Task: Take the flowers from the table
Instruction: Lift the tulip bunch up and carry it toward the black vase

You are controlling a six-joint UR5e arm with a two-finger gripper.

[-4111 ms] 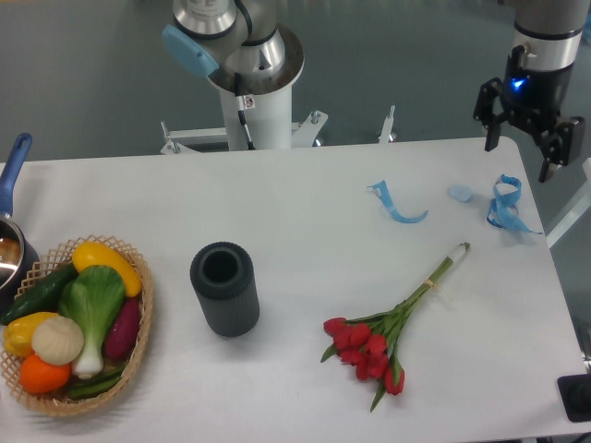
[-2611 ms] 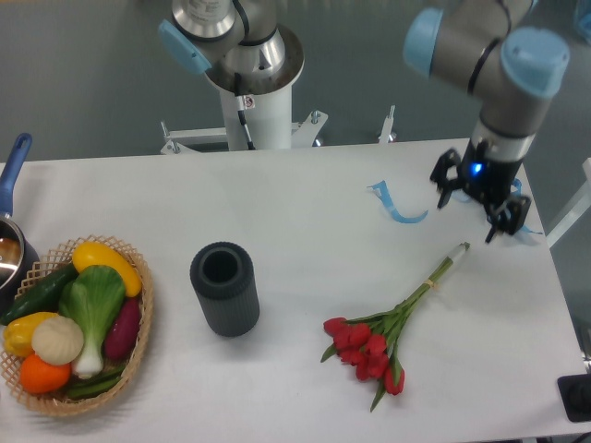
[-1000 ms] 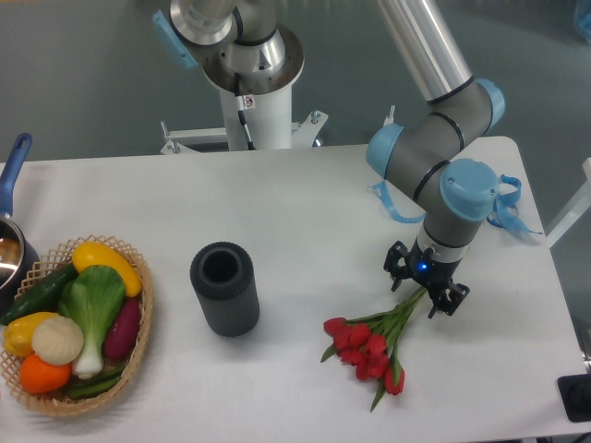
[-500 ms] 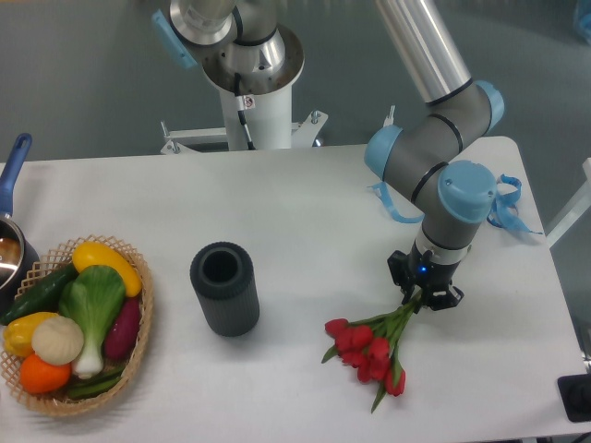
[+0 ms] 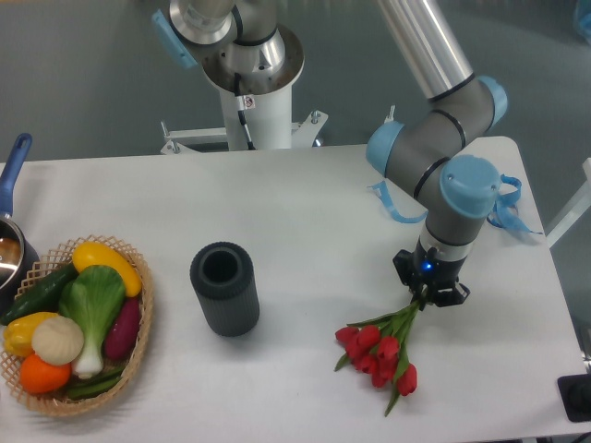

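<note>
The flowers (image 5: 380,351), red tulips with green leaves and stems, lie at the right front of the white table (image 5: 305,221). My gripper (image 5: 428,293) is shut on their stems just above the leaves. The arm's wrist hides the upper stems and their pale ends. The blooms have shifted right.
A dark grey ribbed cylinder vase (image 5: 224,288) stands left of the flowers. A wicker basket (image 5: 134,349) of vegetables sits at the front left, a blue-handled pot (image 5: 11,175) behind it. Blue ribbon scraps (image 5: 397,209) (image 5: 504,205) lie at the back right.
The gripper came down from the back right onto the stems and closed on them. Since half a second ago the bunch has moved slightly right with the gripper.
</note>
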